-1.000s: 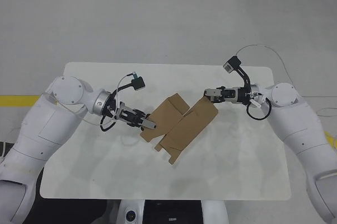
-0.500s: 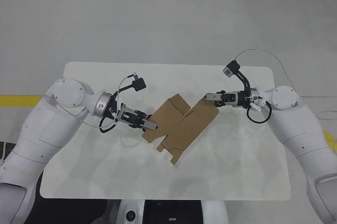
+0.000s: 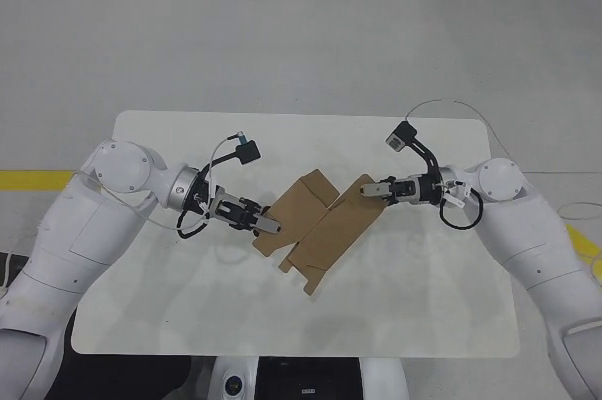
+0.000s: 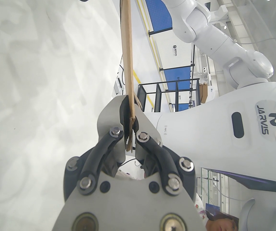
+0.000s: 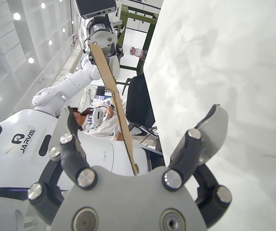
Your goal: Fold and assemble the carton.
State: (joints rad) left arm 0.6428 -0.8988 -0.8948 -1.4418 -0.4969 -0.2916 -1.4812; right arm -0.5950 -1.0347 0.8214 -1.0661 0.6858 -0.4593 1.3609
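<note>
- The carton (image 3: 321,220) was a flat, collapsed brown blank held over the middle of the desk (image 3: 181,310). Both wrist views showed it edge-on as a thin sheet, with a gap between it and the desk top.
- The left gripper (image 3: 268,226) was closed tight on one end of the carton, pinching the cardboard edge between its two fingers.
- The right gripper (image 3: 371,188) was at the opposite end with its fingers spread wide. The carton's edge ran in between them, but neither finger pressed the cardboard, so it had hold of nothing.
- Done so far, as I judged it, the blank was off the desk and stretched between the two arms, and nothing more. No panel stood up, no flap was turned, and the end flaps lay in the plane of the sheet.
- Left to do was nearly everything. The right end needed a second hold, and the sheet had to be opened into a tube and squared. The flaps at both ends then had to be folded and tucked. That put the task near its beginning.
</note>
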